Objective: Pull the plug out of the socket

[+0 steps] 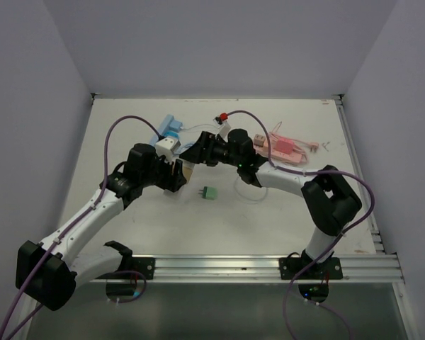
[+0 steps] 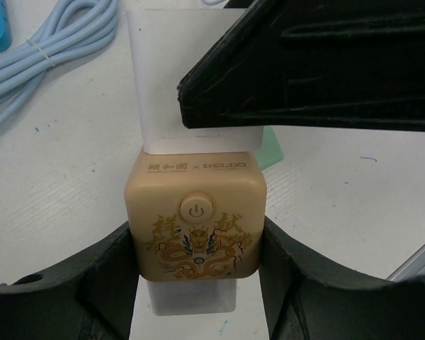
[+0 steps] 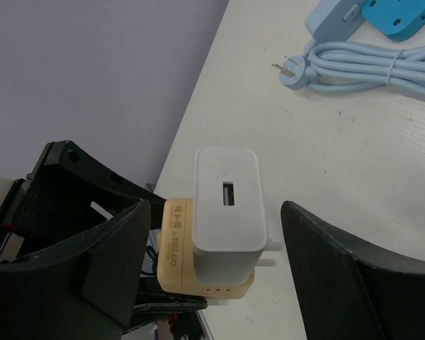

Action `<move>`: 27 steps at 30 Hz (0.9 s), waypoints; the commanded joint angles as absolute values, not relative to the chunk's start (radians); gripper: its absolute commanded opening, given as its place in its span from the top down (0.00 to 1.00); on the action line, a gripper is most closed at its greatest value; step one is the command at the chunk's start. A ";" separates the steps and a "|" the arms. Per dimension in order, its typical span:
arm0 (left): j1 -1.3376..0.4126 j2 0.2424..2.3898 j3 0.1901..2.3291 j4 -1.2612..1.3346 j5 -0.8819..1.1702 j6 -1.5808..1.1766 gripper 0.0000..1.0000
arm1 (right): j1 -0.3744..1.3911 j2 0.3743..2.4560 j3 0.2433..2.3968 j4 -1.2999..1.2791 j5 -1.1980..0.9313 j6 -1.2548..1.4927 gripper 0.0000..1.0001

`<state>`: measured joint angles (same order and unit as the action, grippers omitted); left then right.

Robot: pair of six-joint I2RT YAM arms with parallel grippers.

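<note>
I see left jaws pinching beige socket (image 2: 195,227) by its sides | white plug (image 3: 227,209) seated in it | right jaws spread, flanking plug, gaps both sides

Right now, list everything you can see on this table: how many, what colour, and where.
socket cube: one, tan with a gold dragon print, clamped in the left gripper
plug: one, white, seated in the socket cube
power strip: one, light blue with a coiled cable, far side of the table
flat part: one, bright blue, by the power strip
connector block: one, green, table centre
pink parts: count unclear, pink, far right
table: one, white
left gripper: one, black, shut on the socket cube
right gripper: one, black, open, straddling the plug
</note>
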<state>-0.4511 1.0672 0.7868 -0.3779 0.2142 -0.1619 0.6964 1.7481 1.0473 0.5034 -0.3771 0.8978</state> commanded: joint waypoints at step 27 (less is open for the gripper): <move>-0.509 1.196 0.827 -0.422 0.120 -0.166 1.00 | 0.640 1.681 1.155 0.385 -0.152 0.847 1.00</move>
<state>-0.5026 1.1721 0.7925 -0.3550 0.1673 -0.1822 0.6994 1.7748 1.0790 0.3775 -0.3199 0.8688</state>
